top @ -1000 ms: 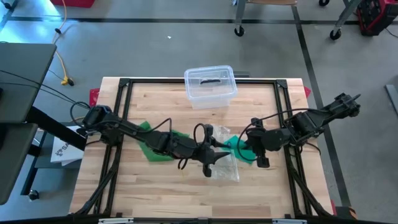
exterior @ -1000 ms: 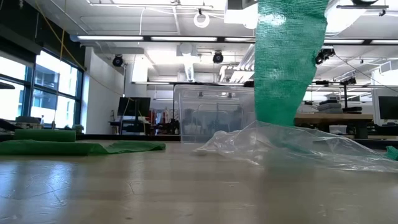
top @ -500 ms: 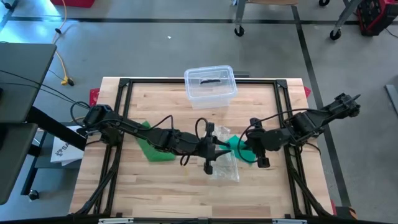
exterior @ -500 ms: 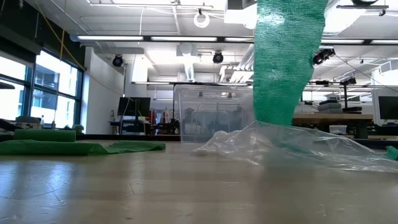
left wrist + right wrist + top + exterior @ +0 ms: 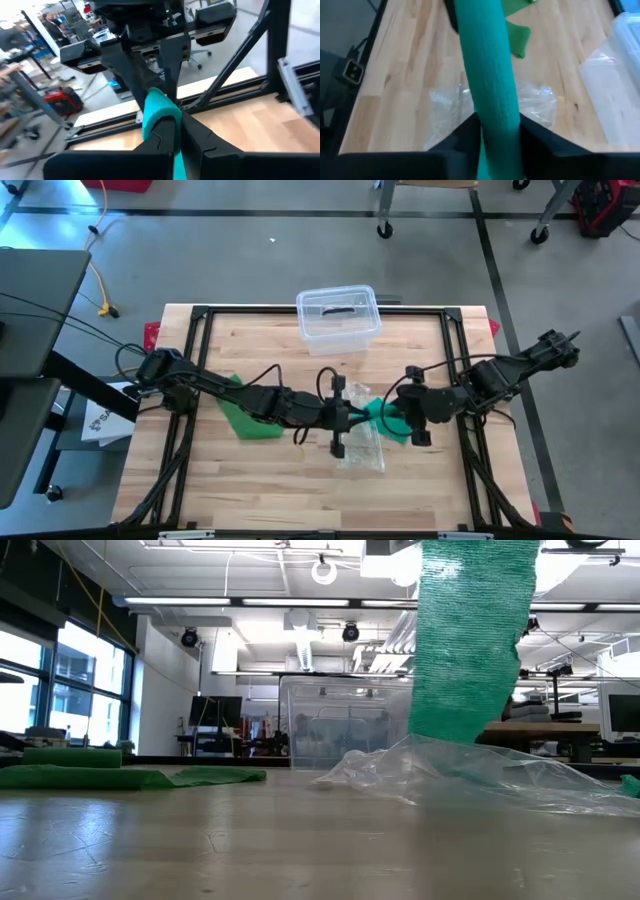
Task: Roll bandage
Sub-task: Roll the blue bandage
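Note:
A green bandage (image 5: 373, 411) spans the gap between my two grippers above the middle of the table. My left gripper (image 5: 351, 416) is shut on it and faces my right gripper (image 5: 396, 418), which has the bandage (image 5: 487, 70) between its fingers. In the low view a green length (image 5: 465, 640) hangs down to a crumpled clear wrapper (image 5: 470, 775). More green bandage (image 5: 243, 420) lies flat on the table under the left arm. Whether it joins the held piece is hidden. My left gripper pinches the bandage's bunched end (image 5: 159, 107) between its two fingers, coming about level from the table's left side. That end is lifted clear of the table. My right gripper has the bunched bandage (image 5: 496, 127) between its two fingers, which slant down from the table's right side. The bandage runs on from them toward the left gripper, clear of the table.
A clear lidded box (image 5: 338, 316) stands at the table's far edge. The clear wrapper (image 5: 364, 450) lies below the grippers. A black frame (image 5: 300, 312) runs along the table's edges. Bare wood lies toward the near edge.
My left gripper has gone a little toward the right gripper and has shut, taking hold of the bandage's end. The hanging green length has shifted slightly sideways in the low view.

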`<state>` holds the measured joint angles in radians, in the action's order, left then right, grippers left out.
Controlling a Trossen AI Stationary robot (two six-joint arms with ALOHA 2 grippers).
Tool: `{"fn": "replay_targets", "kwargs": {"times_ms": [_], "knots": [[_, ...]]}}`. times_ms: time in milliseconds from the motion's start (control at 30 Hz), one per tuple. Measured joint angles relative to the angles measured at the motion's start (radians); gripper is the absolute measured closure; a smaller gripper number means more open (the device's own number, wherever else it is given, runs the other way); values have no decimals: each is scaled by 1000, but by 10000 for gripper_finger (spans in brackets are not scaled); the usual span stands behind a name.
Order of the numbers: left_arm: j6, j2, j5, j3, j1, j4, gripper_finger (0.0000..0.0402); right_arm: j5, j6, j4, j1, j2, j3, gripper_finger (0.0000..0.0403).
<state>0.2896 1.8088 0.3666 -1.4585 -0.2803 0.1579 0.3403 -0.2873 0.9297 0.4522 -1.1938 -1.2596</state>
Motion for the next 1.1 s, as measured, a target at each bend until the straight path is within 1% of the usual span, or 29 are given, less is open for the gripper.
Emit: {"fn": "replay_targets", "kwargs": {"times_ms": [133, 233, 300, 367, 500, 567, 667, 767, 867, 900, 967, 1033, 1100], "knots": [[75, -8, 94, 4, -19, 6, 399, 36, -27, -16, 0, 9, -3, 239], [117, -39, 159, 3, -25, 3, 400, 60, -44, -56, 0, 13, -8, 221], [130, -63, 192, 3, -27, -13, 400, 78, -39, -54, 4, 9, -31, 219], [133, -93, 208, 3, -28, -37, 400, 120, -22, -47, 19, 7, -55, 218], [136, -159, 233, 2, -49, -56, 401, 277, 14, -24, 66, 6, -104, 218], [163, -181, 267, 2, -70, -62, 401, 333, 28, -4, 95, 7, -124, 218], [205, -204, 324, 1, -100, -64, 401, 394, 53, 7, 133, 6, -136, 218], [226, -219, 339, 1, -130, -53, 401, 433, 83, 8, 161, 7, -125, 218], [271, -221, 341, 1, -168, -9, 401, 434, 162, 24, 176, 17, -47, 217], [297, -219, 360, 1, -184, 16, 401, 430, 156, 40, 180, 29, 0, 218], [387, -221, 433, 1, -225, 75, 401, 423, 79, 18, 178, 69, 99, 219], [488, -241, 489, 1, -265, 120, 401, 404, 17, -53, 177, 118, 209, 221], [546, -274, 501, 1, -294, 137, 401, 367, -4, -181, 176, 147, 319, 222]]}}
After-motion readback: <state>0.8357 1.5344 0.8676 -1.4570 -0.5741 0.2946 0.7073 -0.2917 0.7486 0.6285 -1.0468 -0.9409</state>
